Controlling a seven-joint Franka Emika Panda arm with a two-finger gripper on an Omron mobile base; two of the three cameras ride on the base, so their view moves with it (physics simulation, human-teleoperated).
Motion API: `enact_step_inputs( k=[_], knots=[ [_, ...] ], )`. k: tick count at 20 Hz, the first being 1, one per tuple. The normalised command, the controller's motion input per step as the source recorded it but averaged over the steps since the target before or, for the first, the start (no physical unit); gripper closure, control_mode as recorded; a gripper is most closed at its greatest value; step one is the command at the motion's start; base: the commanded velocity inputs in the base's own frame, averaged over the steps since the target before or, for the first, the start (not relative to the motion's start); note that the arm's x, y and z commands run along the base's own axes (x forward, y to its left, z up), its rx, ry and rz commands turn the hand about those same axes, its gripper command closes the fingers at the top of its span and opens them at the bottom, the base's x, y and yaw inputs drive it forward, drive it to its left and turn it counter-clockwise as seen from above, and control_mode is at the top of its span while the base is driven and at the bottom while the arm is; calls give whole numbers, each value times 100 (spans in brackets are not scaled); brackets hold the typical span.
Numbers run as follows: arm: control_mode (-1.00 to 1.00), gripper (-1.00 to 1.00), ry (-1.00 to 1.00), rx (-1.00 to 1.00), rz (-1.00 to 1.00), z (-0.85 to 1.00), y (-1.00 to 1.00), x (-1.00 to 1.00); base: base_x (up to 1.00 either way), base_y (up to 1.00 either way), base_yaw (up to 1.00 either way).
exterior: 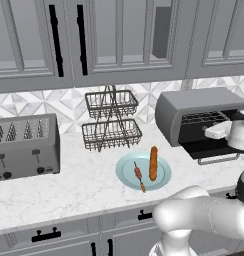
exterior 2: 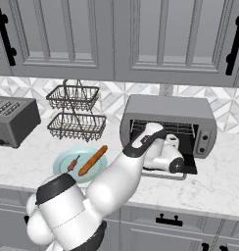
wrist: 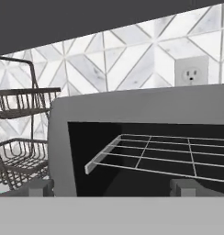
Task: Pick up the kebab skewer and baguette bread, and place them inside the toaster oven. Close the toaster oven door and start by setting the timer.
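Observation:
The kebab skewer (exterior: 139, 175) (exterior 2: 73, 163) and the orange-brown baguette bread (exterior: 153, 163) (exterior 2: 93, 160) lie side by side on a pale teal plate (exterior: 126, 170) (exterior 2: 61, 165) on the counter. To its right stands the grey toaster oven (exterior: 194, 105) (exterior 2: 170, 110) (wrist: 132, 108), its door (exterior: 216, 150) folded down flat and a wire rack (wrist: 155, 156) showing in the dark cavity. My gripper (exterior: 214, 132) (exterior 2: 171, 141) (wrist: 111, 188) hovers over the lowered door, facing the cavity. It is open, fingers (wrist: 40, 186) spread wide, with nothing between them.
A grey slot toaster (exterior: 25, 147) (exterior 2: 11, 120) sits at the counter's left. A two-tier wire basket (exterior: 111, 120) (exterior 2: 75, 115) stands against the tiled wall behind the plate. A wall outlet (wrist: 191, 73) is above the oven. Upper cabinets hang overhead.

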Motion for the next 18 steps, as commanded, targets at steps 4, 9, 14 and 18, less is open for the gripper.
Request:
enact_step_inputs(
  k=[4, 9, 14, 18],
  knots=[
    [-100, -100, -5, 1, -2, -3, -16, 29, 0, 0, 0],
    [-100, -100, 0, 0, 0, 0, -13, 35, 0, 0, 0],
    [-100, -100, 0, 0, 0, -3, -1, 36, 0, 0, 0],
    [-100, -100, 0, 0, 0, -17, 0, 38, 0, 0, 0]
  ],
)
